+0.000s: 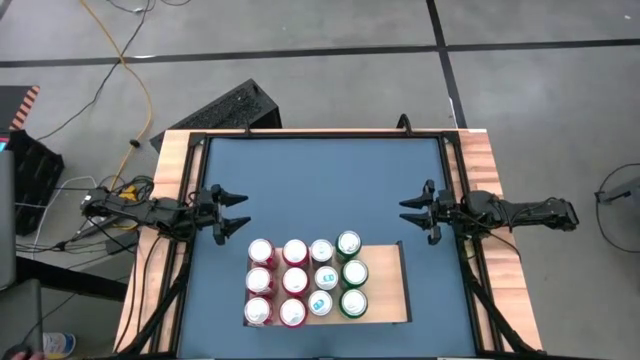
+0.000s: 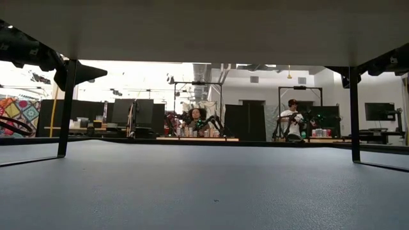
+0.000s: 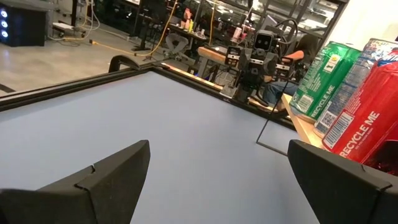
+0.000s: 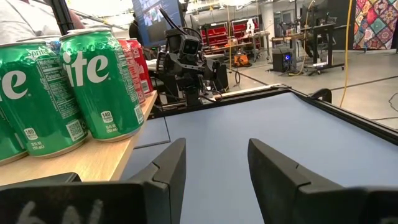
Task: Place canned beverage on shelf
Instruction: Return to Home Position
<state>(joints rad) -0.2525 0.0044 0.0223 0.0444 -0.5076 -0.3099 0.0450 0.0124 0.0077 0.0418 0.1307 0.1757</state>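
Red cans (image 1: 294, 281), blue cans (image 1: 326, 277) and green cans (image 1: 354, 272) sit on a pale tan shelf (image 1: 385, 285). The worktop (image 1: 320, 180) is slate blue.

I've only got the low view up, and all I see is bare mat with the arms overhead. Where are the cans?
Observer: The high view shows twelve cans standing in a four-by-three block on the shelf, low in that picture, between the arms.
Operator: Is either gripper holding one?
Observer: No. The left gripper is open and empty at the left side of the table; the right gripper is open and empty at the right side.
Operator: Any room left on the shelf?
Observer: Yes, bare board shows beside the green cans, on the right arm's side.
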